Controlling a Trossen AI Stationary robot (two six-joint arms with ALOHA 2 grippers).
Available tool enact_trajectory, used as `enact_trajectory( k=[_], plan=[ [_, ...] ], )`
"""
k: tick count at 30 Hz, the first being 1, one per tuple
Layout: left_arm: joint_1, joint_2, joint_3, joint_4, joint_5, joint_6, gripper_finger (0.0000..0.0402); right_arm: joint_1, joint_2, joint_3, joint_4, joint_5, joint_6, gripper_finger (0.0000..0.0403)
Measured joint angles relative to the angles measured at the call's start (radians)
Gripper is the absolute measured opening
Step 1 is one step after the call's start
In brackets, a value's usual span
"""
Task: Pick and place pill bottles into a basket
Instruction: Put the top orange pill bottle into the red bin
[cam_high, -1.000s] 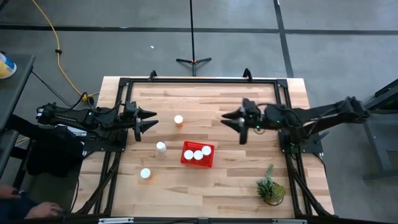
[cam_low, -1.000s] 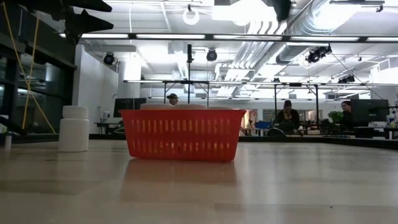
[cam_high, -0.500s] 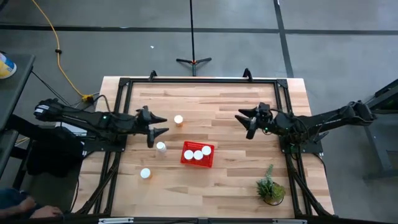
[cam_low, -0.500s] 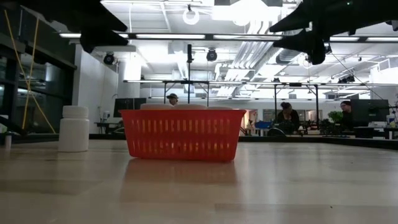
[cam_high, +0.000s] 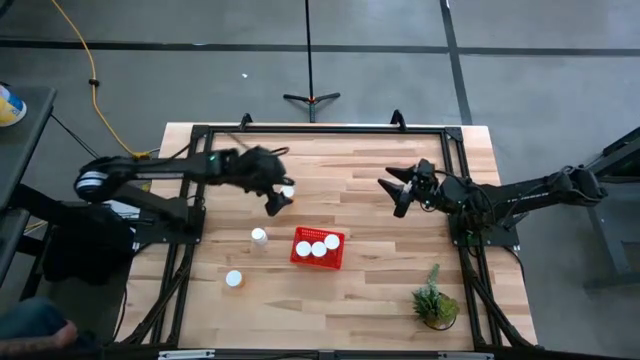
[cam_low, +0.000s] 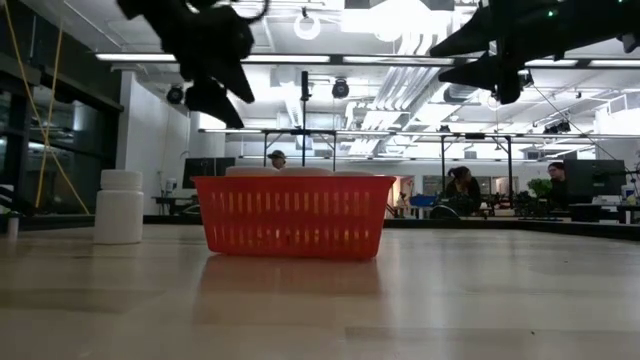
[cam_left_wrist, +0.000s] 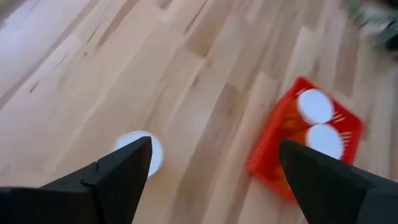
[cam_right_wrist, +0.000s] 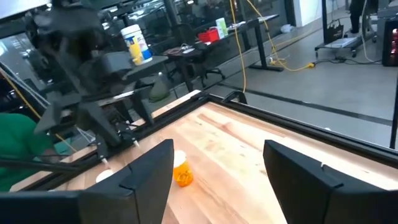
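A white-capped bottle stands nearest on the surface; another sits just left of the red basket, which holds three; farther off, the left hand, fingers apart, hovers beside an orange bottle; the right hand hangs spread, empty.

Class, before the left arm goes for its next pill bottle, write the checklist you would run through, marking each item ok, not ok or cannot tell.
1. left gripper open: ok, fingers spread wide.
2. Bottle below it: ok, orange bottle stands by the fingertips.
3. right gripper out of the way: ok, apart across the table.
4. basket has room: ok, three caps inside, space left.
5. Other loose bottles upright: ok, white bottle and another bottle stand.
6. Gripper centred over the bottle: cannot tell.
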Motion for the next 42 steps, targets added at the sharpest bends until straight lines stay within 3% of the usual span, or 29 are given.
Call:
enact_trajectory(
  k=[4,10,24,29,42],
  plan=[
    [0.049,0.092,0.111,-0.123,0.036,0.055,0.0370,-0.002,0.000,0.000,-0.014,-0.011,0.000,0.0237],
    [0.095,0.170,0.171,-0.172,0.039,0.067,0.0352,-0.002,0.000,0.000,-0.037,-0.010,0.000,0.0238],
    [0.143,0.314,0.181,-0.220,0.039,-0.114,0.0346,-0.002,0.001,0.000,-0.065,-0.008,0.000,0.0239],
    [0.145,0.336,0.181,-0.224,-0.012,-0.135,0.0347,-0.002,0.001,0.000,-0.066,-0.008,0.000,0.0239],
    [0.144,0.335,0.181,-0.190,-0.025,-0.004,0.0351,-0.002,0.001,0.000,-0.068,-0.012,0.000,0.0239]
  ],
)
